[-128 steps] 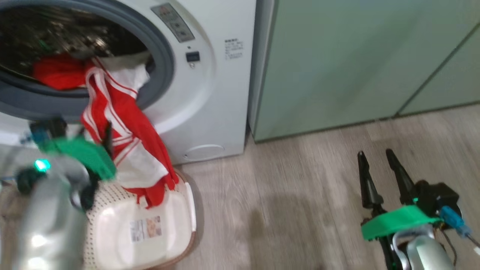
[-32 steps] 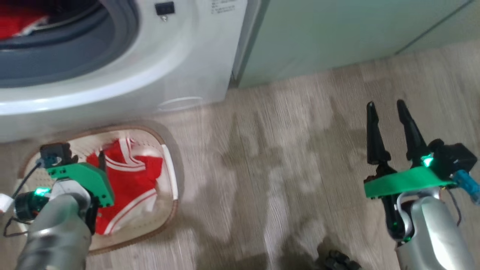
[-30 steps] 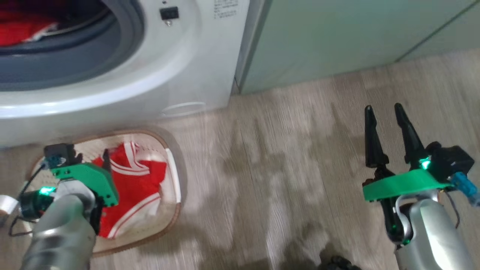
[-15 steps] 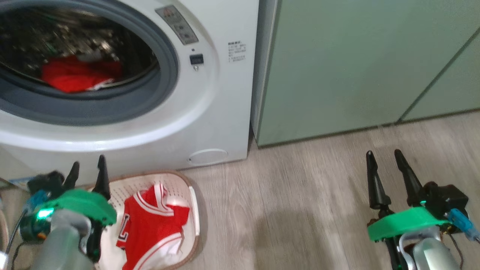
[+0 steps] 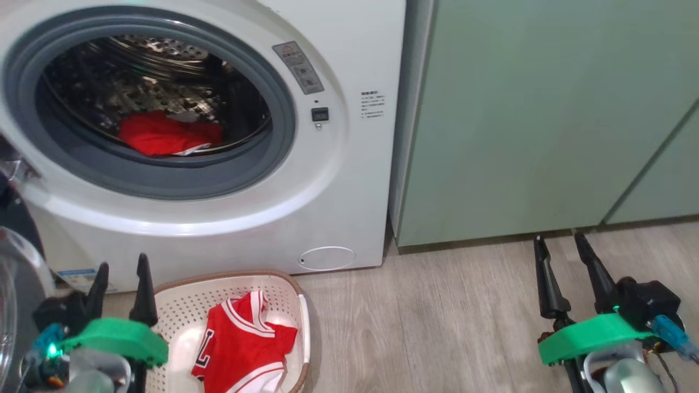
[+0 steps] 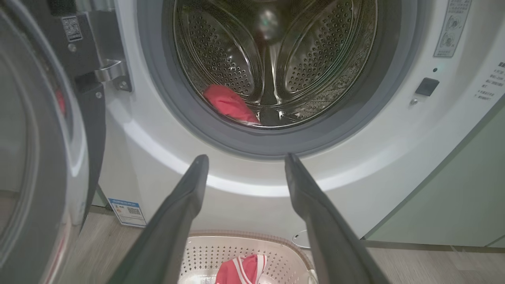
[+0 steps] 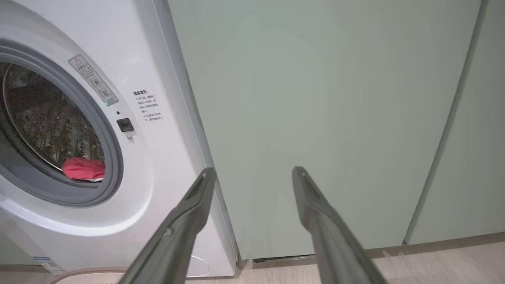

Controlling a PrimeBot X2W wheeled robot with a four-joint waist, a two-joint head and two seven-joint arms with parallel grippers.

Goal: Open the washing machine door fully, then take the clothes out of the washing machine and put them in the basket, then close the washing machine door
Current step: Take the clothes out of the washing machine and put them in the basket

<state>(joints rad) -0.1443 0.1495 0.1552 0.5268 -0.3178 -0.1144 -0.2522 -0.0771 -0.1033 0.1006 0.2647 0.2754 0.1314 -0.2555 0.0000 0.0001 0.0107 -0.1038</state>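
One garment [image 5: 246,344] dropped in the basket [image 5: 229,275], one left
The left pincer [image 5: 123,265] has let go and lifted, spread empty by the basket; right pincer [image 5: 558,240] open too. Another red piece [image 5: 164,134] lies in the washing machine [image 5: 349,180].

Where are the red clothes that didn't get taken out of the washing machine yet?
In the head view's upper left, the red clothes lie at the bottom of the steel drum, just behind the grey gasket and above the basket on the floor.
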